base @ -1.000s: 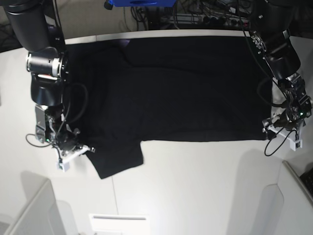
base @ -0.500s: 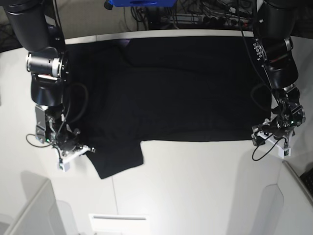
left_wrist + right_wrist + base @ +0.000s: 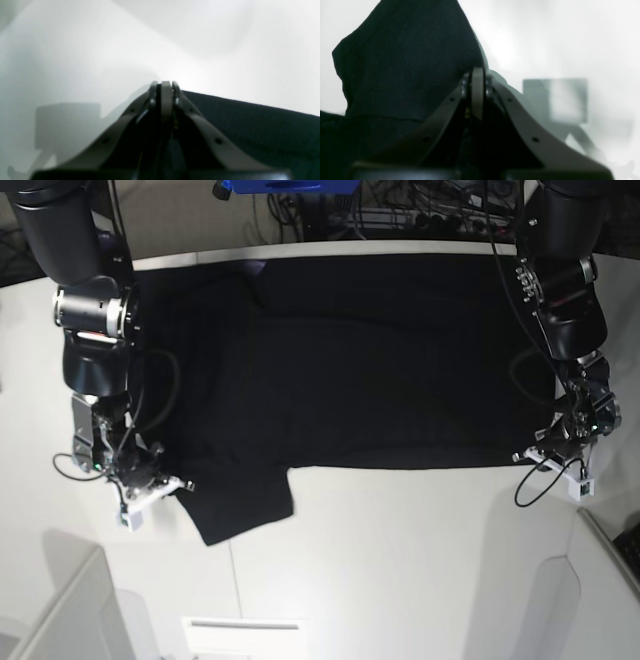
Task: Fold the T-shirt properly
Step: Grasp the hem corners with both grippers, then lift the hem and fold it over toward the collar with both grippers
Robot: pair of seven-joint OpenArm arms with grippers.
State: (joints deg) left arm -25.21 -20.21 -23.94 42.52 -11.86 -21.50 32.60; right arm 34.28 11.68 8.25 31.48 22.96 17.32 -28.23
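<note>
White table [image 3: 400,560] holds one black T-shirt [image 3: 350,370]; two grippers' fingers [image 3: 163,86] pinch its edges.

Spread flat across the far half of the table [image 3: 400,560]: the T-shirt [image 3: 370,360], used as landmark. At its near corner on the base view's right: left gripper [image 3: 535,452], at the hem edge. At its near corner on the view's left, beside the sleeve hanging nearer than the hem: right gripper [image 3: 178,485]. Behind its far edge: cables.
</note>
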